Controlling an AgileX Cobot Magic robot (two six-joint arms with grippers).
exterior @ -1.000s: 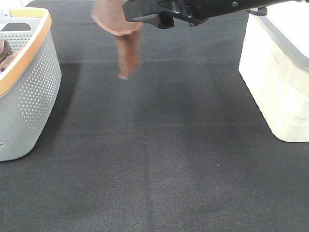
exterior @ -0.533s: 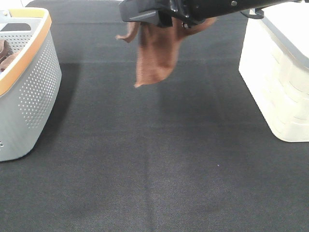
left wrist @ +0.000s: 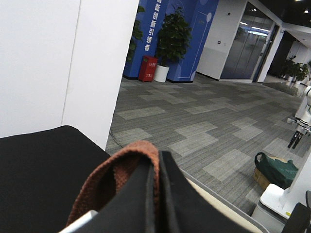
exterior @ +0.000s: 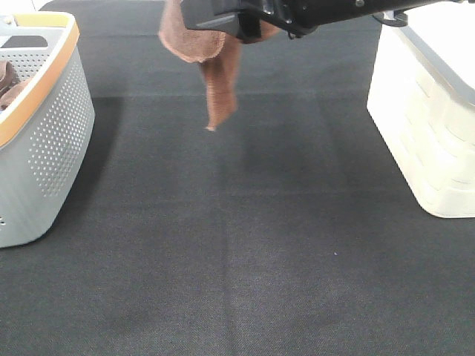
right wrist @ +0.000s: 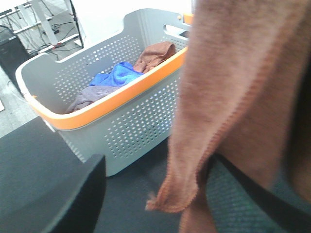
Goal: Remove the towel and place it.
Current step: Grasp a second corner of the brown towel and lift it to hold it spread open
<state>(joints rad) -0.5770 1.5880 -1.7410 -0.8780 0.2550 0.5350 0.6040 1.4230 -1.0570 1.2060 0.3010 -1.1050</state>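
Item: the towel (exterior: pixel 219 81), reddish-brown, stitched hem; held in the air over the far part of the black mat (exterior: pixel 237 245), bunched at the top under the tip of the black arm (exterior: pixel 297 11), one narrow tail hanging down clear of the mat; well apart from the grey basket (exterior: pixel 52 133) on the left and the cream bin (exterior: pixel 430 126) on the right.

Left pincer (left wrist: pixel 158 158): black fingers pressed together, a fold of the towel pinched at their tip and looping over one side.

Right pincer (right wrist: pixel 194 170): the towel hangs close before the camera and covers most of it; one black finger (right wrist: pixel 73 194) shows beside the cloth, not touching it; this pincer is part open and grips nothing.

Basket contents, right wrist view: blue cloth (right wrist: pixel 114 75); brown cloth (right wrist: pixel 155 51); grey cloth (right wrist: pixel 85 99); orange rim (right wrist: pixel 116 99).
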